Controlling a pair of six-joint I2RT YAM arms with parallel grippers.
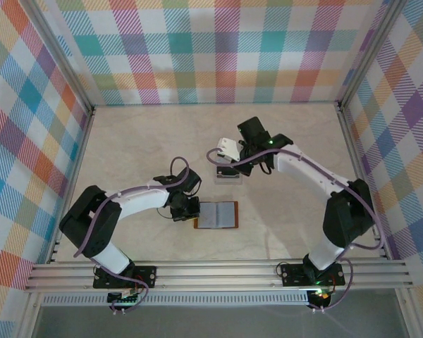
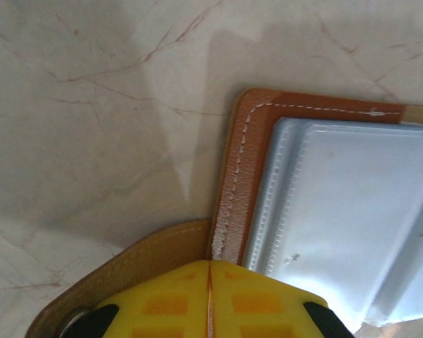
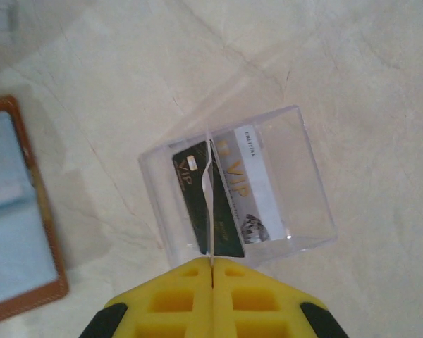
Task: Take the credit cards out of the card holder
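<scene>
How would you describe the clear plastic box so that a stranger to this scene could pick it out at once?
Start at the pale marbled table between the checked walls and find the open brown card holder near its middle. Just beyond it, toward the far wall, sits the clear plastic box. It alone is see-through, with dark and white VIP cards inside.

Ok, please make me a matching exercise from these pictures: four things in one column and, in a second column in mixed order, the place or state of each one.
Column one:
1. card holder
2. clear plastic box
3. left gripper
4. right gripper

Column two:
A. jaws shut above the box, a credit card edge-on between them
B. lies open on the table
C. jaws shut on a brown leather edge
D. has VIP cards inside

Pairs: 1-B, 2-D, 3-C, 4-A
</scene>
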